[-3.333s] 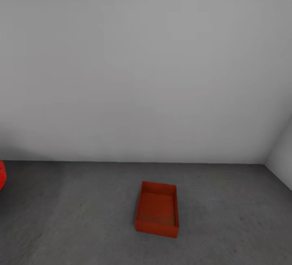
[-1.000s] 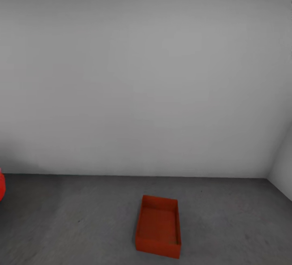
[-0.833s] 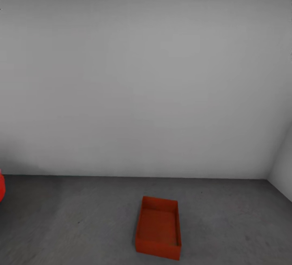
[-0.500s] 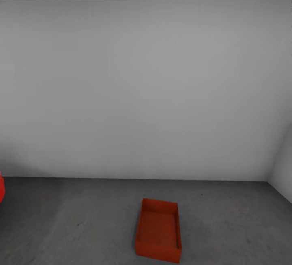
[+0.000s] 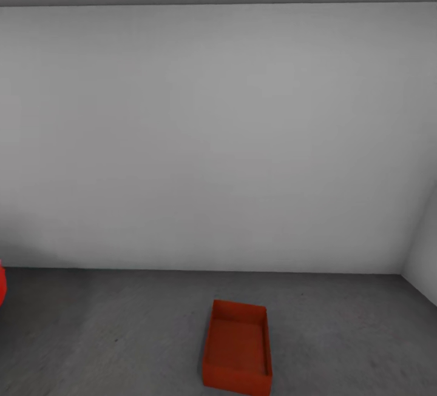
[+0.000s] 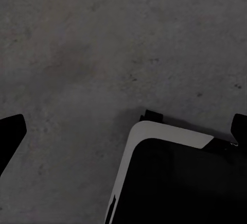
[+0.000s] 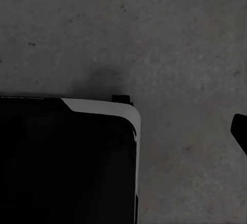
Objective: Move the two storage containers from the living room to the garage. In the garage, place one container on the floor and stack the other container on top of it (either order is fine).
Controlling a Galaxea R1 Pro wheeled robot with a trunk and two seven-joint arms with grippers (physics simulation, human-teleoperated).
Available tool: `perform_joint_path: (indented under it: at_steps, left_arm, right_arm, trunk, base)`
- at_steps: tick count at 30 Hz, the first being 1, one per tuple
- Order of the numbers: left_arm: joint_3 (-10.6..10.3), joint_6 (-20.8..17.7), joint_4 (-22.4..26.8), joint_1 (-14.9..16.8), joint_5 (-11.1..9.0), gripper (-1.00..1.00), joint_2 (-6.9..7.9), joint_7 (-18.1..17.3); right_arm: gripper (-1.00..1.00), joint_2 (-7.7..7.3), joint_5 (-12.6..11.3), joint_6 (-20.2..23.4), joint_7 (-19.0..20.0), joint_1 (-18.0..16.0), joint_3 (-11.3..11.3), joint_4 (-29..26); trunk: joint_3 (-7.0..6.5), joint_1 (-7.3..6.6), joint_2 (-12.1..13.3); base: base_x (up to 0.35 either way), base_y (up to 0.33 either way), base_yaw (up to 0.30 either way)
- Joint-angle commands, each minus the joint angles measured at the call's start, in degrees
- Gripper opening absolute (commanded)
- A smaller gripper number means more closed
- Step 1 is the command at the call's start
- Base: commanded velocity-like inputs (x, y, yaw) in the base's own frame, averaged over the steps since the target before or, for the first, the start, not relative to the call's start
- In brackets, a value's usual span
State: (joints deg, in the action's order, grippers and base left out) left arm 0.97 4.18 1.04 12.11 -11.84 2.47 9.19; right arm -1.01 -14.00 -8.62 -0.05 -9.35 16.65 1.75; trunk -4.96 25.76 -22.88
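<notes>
On the garage floor (image 5: 121,335), one container (image 5: 237,347) sits alone. Both pincers' states cannot be told; a sliver of red (image 5: 2,284) at the far left may be the second container, and an off-centre stack would tip.

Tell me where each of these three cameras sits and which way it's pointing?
Head view: on the robot's head, facing a pale wall and grey floor with a red box; a second red sliver at the edge.
Left wrist view: near the left gripper, looking down at the floor; dark fingertips and the robot's white-edged base show.
Right wrist view: the same by the right gripper, floor, base.
All share the concrete floor.
</notes>
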Motion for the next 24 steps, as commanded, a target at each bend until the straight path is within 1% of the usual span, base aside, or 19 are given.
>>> perform_joint_path:
  at_steps: [1, 12, 24]
  left_arm:
    - [0.1, 0.2, -0.1, 0.0, -0.3, 1.0, -0.01, 0.0]
    - [0.1, 0.2, -0.1, 0.0, -0.3, 1.0, -0.01, 0.0]
    - [0.0, 0.2, -0.1, 0.0, -0.3, 1.0, -0.01, 0.0]
  right_arm:
    - [1.0, 0.03, -0.5, -0.1, 0.0, -0.1, 0.5, 0.2]
    - [1.0, 0.13, -0.5, 0.3, 0.1, -0.1, 0.5, 0.2]
    - [1.0, -0.19, -0.4, 1.3, 0.1, -0.1, 0.8, 0.1]
  trunk:
    - [0.02, 0.02, 0.0]
    - [0.02, 0.02, 0.0]
    - [0.02, 0.02, 0.0]
  base:
    - [0.0, 0.0, 0.0]
    - [0.0, 0.0, 0.0]
    - [0.0, 0.0, 0.0]
